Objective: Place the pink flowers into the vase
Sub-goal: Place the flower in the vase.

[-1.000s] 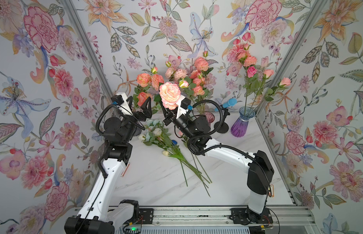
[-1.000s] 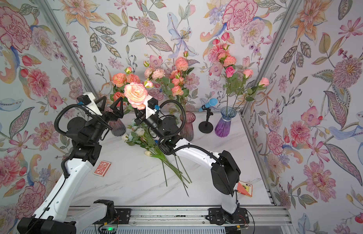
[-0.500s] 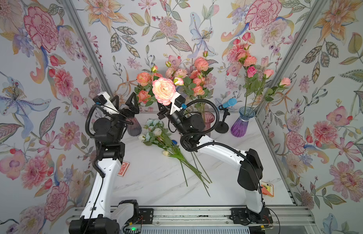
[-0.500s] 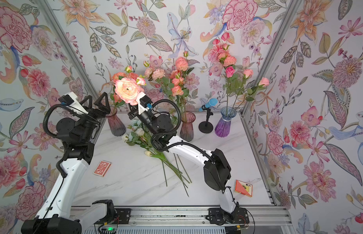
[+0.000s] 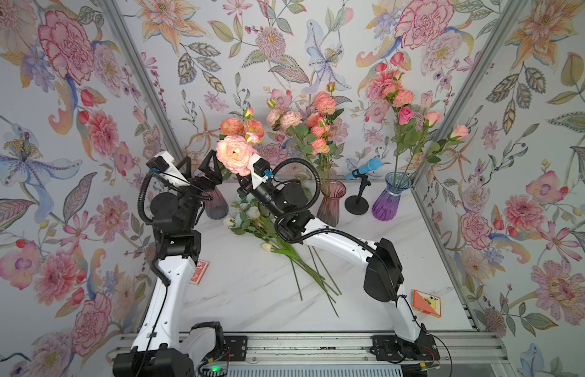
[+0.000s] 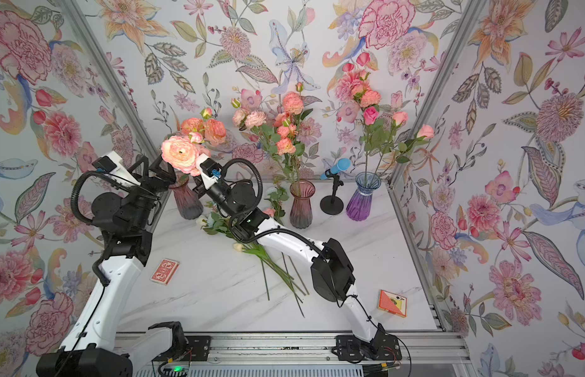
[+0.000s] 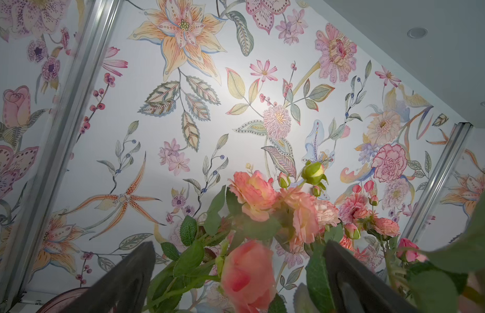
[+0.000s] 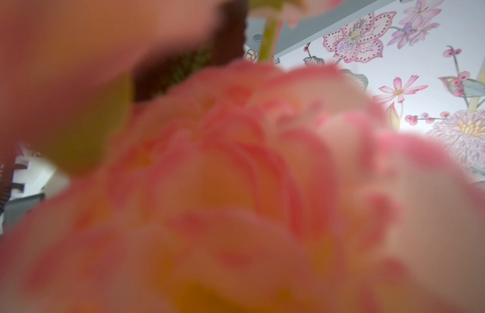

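One pink flower (image 5: 234,156) hides the right fingers clamping its stem; left fingers (image 5: 212,167) stand wide apart.

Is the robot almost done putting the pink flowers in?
Done: pink flowers stand in the dark vase, pink vase and purple vase. In hand: the right gripper holds a big pink bloom up near the dark vase. Left: getting it into a vase.

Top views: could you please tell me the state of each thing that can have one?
left gripper: open.
right gripper: shut on the large pink flower.
large pink flower: held raised, stem hidden.
dark vase: upright, holding pink flowers.
pink vase: upright, holding pink flowers.
purple vase: upright, holding pink flowers.
pale stems: lying on the table.
microphone: upright on its stand.
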